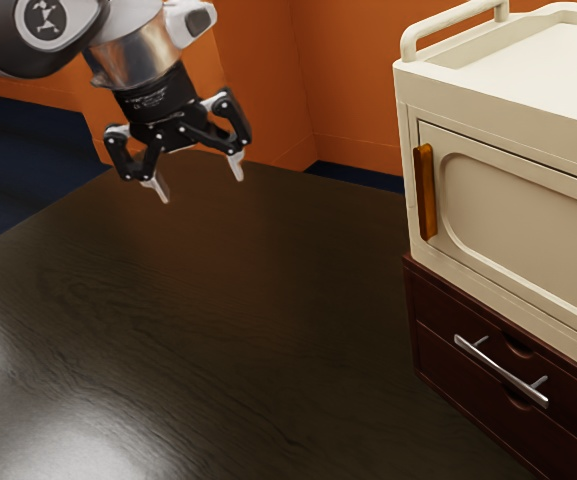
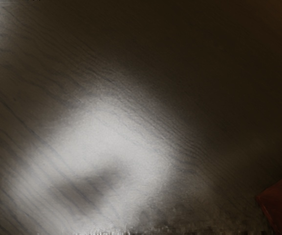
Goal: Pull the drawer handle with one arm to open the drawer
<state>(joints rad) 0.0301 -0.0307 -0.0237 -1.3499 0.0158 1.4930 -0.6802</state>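
Observation:
My gripper [image 1: 200,188] hangs above the dark table at the exterior view's upper left, its two fingers spread wide with nothing between them. Well away from it, at the exterior view's lower right, a silver bar handle [image 1: 501,371] is fixed across the front of a dark red-brown drawer [image 1: 446,346]. The drawer front looks flush with its cabinet. A reddish-brown corner [image 2: 281,201], likely of that cabinet, shows at the wrist view's edge.
A cream cabinet [image 1: 528,225] with a top rail and an orange-brown upright handle [image 1: 425,191] stands on the drawer unit. The dark wood table [image 1: 218,330] stretches between my gripper and the drawers. Orange walls [image 1: 353,90] stand behind.

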